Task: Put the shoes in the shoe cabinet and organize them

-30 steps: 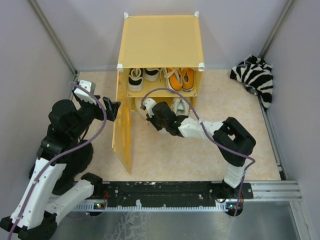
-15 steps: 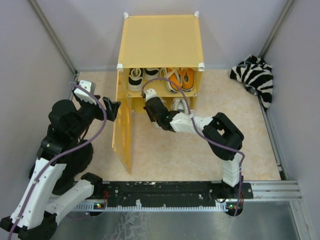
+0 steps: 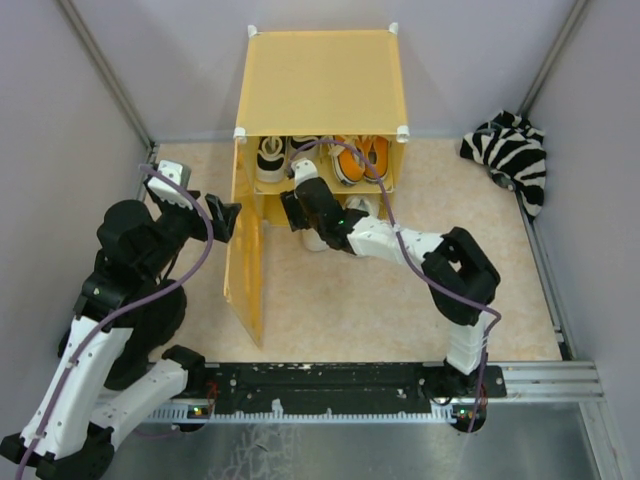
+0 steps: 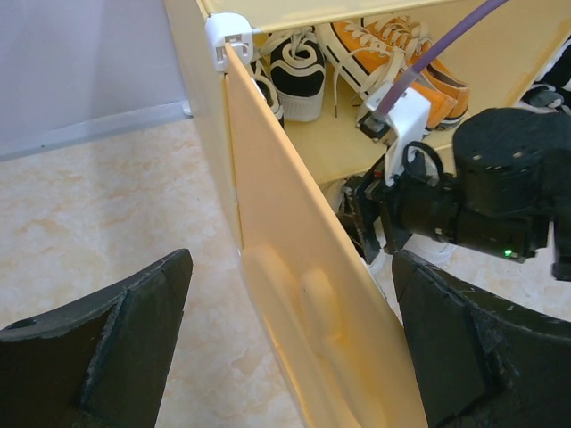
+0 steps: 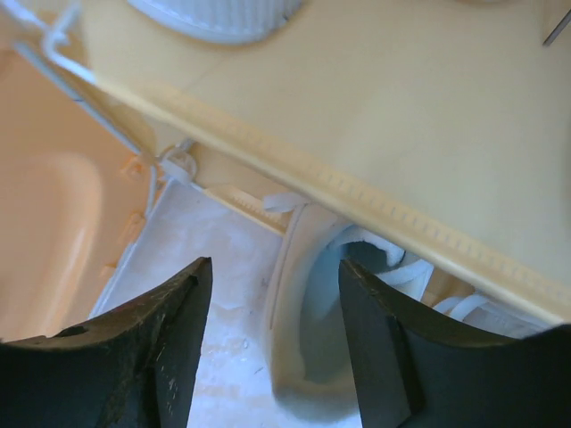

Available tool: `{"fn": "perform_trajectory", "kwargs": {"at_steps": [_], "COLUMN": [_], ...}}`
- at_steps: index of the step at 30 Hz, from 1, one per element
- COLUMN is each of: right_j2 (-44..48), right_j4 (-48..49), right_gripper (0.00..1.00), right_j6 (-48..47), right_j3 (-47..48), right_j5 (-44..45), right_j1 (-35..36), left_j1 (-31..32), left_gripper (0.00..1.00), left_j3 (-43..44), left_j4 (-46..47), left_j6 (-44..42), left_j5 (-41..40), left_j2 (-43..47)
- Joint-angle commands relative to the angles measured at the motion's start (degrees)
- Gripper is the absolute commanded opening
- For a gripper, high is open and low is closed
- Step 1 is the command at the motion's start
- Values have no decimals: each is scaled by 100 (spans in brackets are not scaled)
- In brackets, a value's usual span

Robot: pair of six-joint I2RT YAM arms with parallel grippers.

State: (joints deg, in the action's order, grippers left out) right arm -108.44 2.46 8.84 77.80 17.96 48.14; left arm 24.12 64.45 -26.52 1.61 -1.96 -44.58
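The shoe cabinet (image 3: 320, 85) stands at 12 o'clock on the table (image 3: 400, 300), with its door (image 3: 245, 265) swung wide toward 7 o'clock. We see the black sneakers (image 3: 270, 158) on the left of the inner shelf (image 5: 375, 107) and the orange sneakers (image 3: 360, 160) beside them on the right, both pairs with toes pointing out of the opening. Below the shelf sit the off-white sneakers (image 3: 358, 208). One is toward the right of the lower compartment, and the other pokes out at its front edge.

The right gripper (image 5: 272, 272) reaches in at the left of the lower compartment. Its fingers (image 5: 152, 357) are spread, released, with the heel rim of an off-white sneaker (image 5: 299, 366) between them. We cannot tell whether either finger touches the shoe. In the right wrist view the shelf edge crosses just above the sneaker's heel opening.

The left gripper (image 3: 228, 218) hovers at 9 o'clock of the cabinet, just beside the outer face of the door. Its fingers (image 4: 98, 357) are parted wide and hold nothing. In its own wrist view the door's edge runs between them, and we cannot tell whether they touch it.

A zebra-striped fabric bundle (image 3: 510, 150) lies at 2 o'clock, well apart from the cabinet.
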Motion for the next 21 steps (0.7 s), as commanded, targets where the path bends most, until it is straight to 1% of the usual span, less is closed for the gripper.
{"fn": "perform_trajectory", "kwargs": {"at_steps": [1,5,9,13,18,21], "right_j2": [914,1497,1986,2248,2308,2186], "right_j4": [-480,-900,-1220,-1467,-1415,-1069], "right_gripper": [59,59,58,50,46,44], "right_j6": [-114,73,283,541,847,1010], "right_j3": [261,10,-551,-1083,-1590,-1876], "right_j5": [-413,-396,-70,-52,-92,138], "right_j1": [186,327,504,629,671,671], "left_j1": [18,21,23,25,31,31], "left_gripper": [99,99,99,99,99,99], "left_j3": [-90,-71,-53,-64,-23,-31], "left_j4": [-191,-178,-184,-187,-178,-178], "left_j6": [-103,-103,-112,-119,-98,-101], "left_j5": [37,37,10,-15,20,7], "left_j2": [-61,-89,-109,-120,-154,-135]}}
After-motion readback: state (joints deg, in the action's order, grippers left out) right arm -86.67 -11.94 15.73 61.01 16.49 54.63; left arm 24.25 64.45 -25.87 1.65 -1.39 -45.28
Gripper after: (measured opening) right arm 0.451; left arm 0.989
